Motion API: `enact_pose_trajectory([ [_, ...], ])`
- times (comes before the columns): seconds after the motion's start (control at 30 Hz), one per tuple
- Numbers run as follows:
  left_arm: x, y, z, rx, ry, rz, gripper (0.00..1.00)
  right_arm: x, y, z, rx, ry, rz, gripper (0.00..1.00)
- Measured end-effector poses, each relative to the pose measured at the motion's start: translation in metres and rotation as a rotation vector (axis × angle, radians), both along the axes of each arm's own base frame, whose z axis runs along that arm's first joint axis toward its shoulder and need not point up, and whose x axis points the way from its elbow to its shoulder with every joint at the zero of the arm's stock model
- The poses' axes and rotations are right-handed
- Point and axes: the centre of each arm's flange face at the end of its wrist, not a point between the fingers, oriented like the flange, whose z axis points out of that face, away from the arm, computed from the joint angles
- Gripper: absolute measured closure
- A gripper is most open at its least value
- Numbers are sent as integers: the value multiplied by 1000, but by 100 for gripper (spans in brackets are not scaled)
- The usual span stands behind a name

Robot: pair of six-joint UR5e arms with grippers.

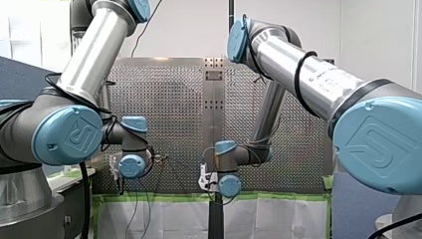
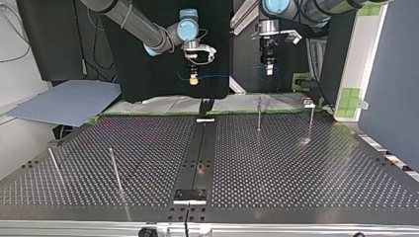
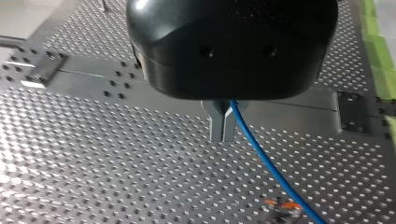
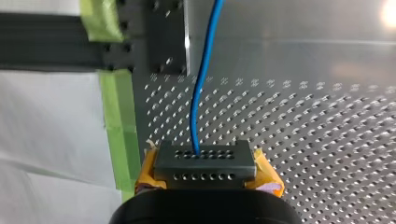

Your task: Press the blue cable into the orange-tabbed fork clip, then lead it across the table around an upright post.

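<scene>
Left tool (image 3: pixel 223 133) and right tool (image 4: pixel 204 158) each pinch the blue cable (image 3: pixel 269 165) (orange-tabbed clip (image 3: pixel 281 207) just a blur).

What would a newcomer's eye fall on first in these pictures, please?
Most likely the blue cable, held in the air above the perforated table between the two grippers. My left gripper, with metal fingers, and my right gripper, with yellow pads, are each shut on it. Next comes the small orange-tabbed clip on the table, ahead of my left gripper.

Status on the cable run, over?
Left tool, right tool: both shut on blue cable, held aloft between them. Orange-tabbed clip not yet loaded. No obstruction seen.
</scene>
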Motion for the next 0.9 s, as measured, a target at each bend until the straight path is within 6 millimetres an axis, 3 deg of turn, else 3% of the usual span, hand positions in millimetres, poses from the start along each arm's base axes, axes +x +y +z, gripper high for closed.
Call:
enact_pose_trajectory([
  [0.17,11,0,-15,10,43,1,100,-8,-19,9,-13,23,15,100],
  [0.33,20,1,-32,17,83,5,100,1,-25,29,-49,-10,61,100],
  [0.67,34,4,-68,56,195,3,100,13,-37,41,-82,-106,124,100],
  [0.9,52,4,-71,58,213,-15,100,21,-44,46,-87,-143,180,100],
])
